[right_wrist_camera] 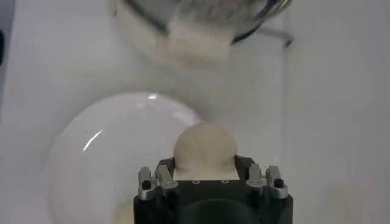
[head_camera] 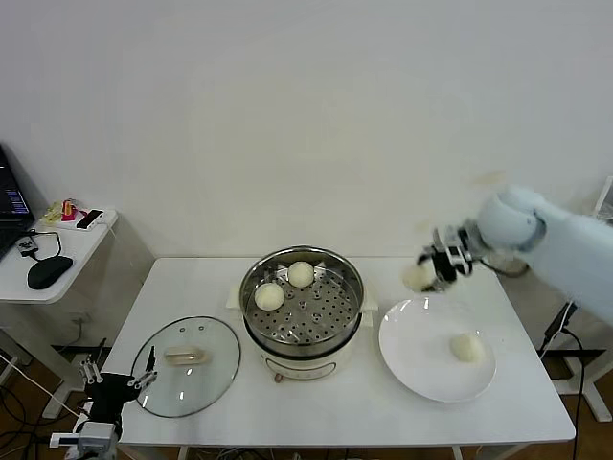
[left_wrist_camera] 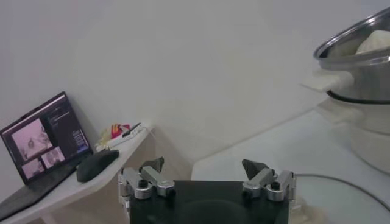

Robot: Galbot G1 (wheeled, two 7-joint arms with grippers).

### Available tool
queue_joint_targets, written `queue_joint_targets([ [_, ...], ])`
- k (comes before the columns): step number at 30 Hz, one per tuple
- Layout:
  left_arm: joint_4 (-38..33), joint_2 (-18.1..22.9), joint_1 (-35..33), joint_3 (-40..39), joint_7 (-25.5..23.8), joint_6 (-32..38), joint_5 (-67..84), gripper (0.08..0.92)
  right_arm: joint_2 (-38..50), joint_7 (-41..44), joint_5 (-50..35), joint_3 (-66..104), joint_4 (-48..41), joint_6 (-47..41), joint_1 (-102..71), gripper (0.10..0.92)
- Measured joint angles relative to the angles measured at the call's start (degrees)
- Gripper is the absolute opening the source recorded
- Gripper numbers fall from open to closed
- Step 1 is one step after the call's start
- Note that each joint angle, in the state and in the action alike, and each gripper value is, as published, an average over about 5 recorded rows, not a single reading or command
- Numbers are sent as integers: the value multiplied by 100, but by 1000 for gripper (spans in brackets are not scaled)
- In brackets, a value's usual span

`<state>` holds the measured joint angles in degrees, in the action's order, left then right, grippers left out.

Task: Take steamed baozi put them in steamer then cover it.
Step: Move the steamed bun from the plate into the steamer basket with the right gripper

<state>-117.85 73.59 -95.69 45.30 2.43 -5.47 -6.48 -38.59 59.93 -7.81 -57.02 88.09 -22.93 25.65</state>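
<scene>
The steel steamer (head_camera: 341,305) stands at the table's middle with two cream-white baozi (head_camera: 269,296) (head_camera: 301,274) on its perforated tray. My right gripper (head_camera: 425,272) is shut on a third baozi (head_camera: 419,276) and holds it in the air above the far edge of the white plate, right of the steamer; the wrist view shows that baozi (right_wrist_camera: 205,148) between the jaws. A fourth baozi (head_camera: 467,347) lies on the plate. The glass cover (head_camera: 187,365) with a beige handle lies flat left of the steamer. My left gripper (head_camera: 115,380) is open and empty at the table's front left corner.
The white plate (head_camera: 421,355) sits right of the steamer. A side table (head_camera: 72,247) at far left holds a mouse, a laptop and small items. In the left wrist view the steamer's rim (left_wrist_camera: 356,45) shows at the right.
</scene>
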Motion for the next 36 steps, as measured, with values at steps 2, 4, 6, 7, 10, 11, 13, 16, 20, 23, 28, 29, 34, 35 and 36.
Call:
queue_joint_targets([
  [2, 5, -7, 1, 20, -1, 0, 5, 823, -240, -58, -142, -159, -11, -8, 215, 626],
  [4, 8, -12, -4, 41, -1, 0, 10, 823, -480, -116, -274, -297, -36, 2, 374, 627],
  [6, 3, -8, -16, 63, -2, -1, 20, 823, -721, -164, -396, -419, -75, 34, 489, 628],
  [7, -4, -3, -24, 75, -2, -1, 27, 823, -844, -182, -451, -479, -102, 64, 530, 628],
  [10, -27, 19, -50, 112, -3, 0, 50, 823, -1200, -203, -564, -637, -197, 201, 597, 628],
  [11, -32, 26, -58, 126, -3, 0, 58, 823, -1313, -203, -584, -686, -231, 261, 605, 628],
  [13, -38, 36, -74, 154, -4, 0, 68, 823, -1516, -198, -601, -779, -284, 390, 605, 628],
  [16, -39, 43, -85, 198, -5, 1, 77, 823, -1776, -193, -575, -919, -323, 607, 570, 628],
  [20, -34, 58, -79, 248, -6, 1, 88, 823, -2049, -196, -444, -1092, -336, 938, 479, 628],
  [23, -28, 73, -76, 263, -7, 1, 91, 823, -2220, -189, -290, -1210, -353, 1207, 401, 628],
  [28, -16, 96, -73, 275, -7, 5, 99, 823, -2445, -171, -42, -1368, -404, 1632, 292, 628],
  [29, -10, 97, -73, 280, -7, 7, 103, 823, -2483, -173, -6, -1391, -406, 1709, 272, 628],
  [34, 7, 92, -77, 315, -11, 15, 134, 823, -2665, -186, 173, -1498, -439, 2062, 180, 628],
  [35, 8, 89, -78, 323, -12, 16, 140, 823, -2698, -188, 207, -1513, -446, 2118, 171, 628],
  [36, 10, 86, -79, 330, -12, 17, 145, 823, -2730, -190, 241, -1526, -452, 2170, 166, 628],
])
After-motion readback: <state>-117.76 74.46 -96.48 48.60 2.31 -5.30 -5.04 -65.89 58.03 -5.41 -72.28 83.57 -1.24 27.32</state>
